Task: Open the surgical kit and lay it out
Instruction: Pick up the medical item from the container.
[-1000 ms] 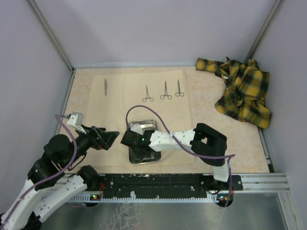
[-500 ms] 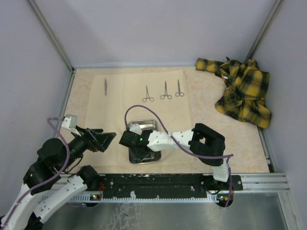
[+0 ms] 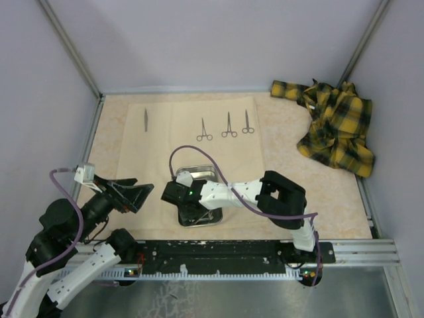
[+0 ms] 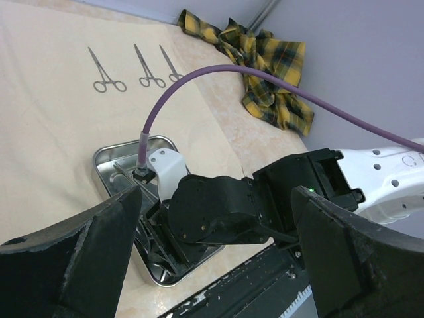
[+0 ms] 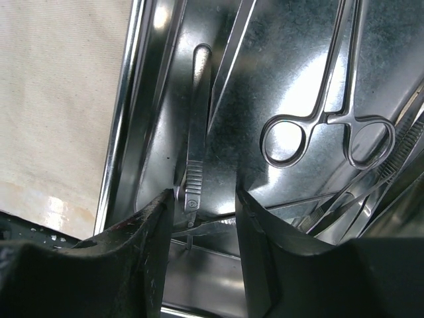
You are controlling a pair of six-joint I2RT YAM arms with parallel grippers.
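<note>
The beige cloth wrap (image 3: 159, 152) lies spread flat, with the steel tray (image 3: 202, 173) on its near part. At the cloth's far edge lie a pair of tweezers (image 3: 146, 120) and three ring-handled forceps (image 3: 204, 130) in a row. My right gripper (image 3: 185, 209) reaches down into the tray (image 5: 278, 66). It stands open (image 5: 204, 199), its jaws either side of a flat ribbed metal handle (image 5: 197, 132), with a gap on the right side. More forceps (image 5: 328, 119) lie in the tray beside it. My left gripper (image 3: 147, 191) hangs wide open and empty, left of the tray.
A yellow-and-black plaid cloth (image 3: 338, 126) is bunched at the far right corner. The right arm's purple cable (image 4: 199, 79) arches over the tray. The black base rail (image 3: 218, 252) runs along the near edge. Walls close in the left, far and right sides.
My left arm has drawn back toward the near left, still wide open. The right gripper's jaws have spread a little while staying low in the tray.
</note>
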